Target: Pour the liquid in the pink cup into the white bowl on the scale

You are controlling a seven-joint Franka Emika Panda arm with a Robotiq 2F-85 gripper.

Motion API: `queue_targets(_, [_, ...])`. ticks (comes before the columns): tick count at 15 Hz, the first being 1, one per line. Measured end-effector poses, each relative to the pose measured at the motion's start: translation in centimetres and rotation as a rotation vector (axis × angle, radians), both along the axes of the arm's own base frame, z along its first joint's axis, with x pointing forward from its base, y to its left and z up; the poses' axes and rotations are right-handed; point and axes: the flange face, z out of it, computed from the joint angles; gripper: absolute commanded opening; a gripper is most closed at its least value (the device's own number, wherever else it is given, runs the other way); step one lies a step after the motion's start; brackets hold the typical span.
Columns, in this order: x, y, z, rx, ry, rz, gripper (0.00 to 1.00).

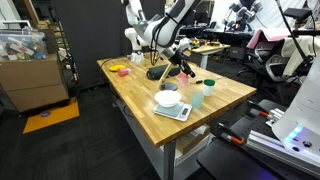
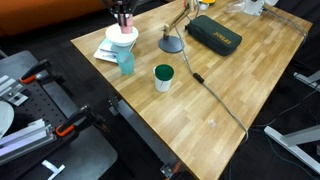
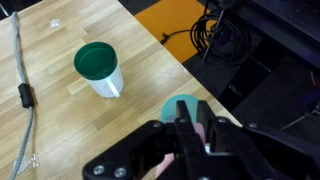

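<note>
Our jaws seem clamped on the pink cup (image 2: 124, 19), with the white bowl (image 2: 122, 38) lower down, off to one side.

3 cups (pink cup (image 2: 123, 19), mint cup (image 2: 126, 63), green-topped cup (image 2: 163, 77)), 1 bowl (image 1: 168, 98), 1 scale (image 1: 178, 113), 1 case (image 2: 213, 35).
</note>
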Motion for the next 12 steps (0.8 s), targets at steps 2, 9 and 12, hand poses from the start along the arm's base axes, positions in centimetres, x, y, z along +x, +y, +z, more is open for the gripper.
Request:
queue_targets(2, [0.3, 1.4, -0.4, -0.046, 0.062, 0.021, 0.04])
queue_targets(9, [1.8, 3.4, -2.9, -0.167, 0.163, 0.038, 0.15])
queue_targets(12, [1.8, 3.3, -2.7, -0.166, 0.159, 0.036, 0.15])
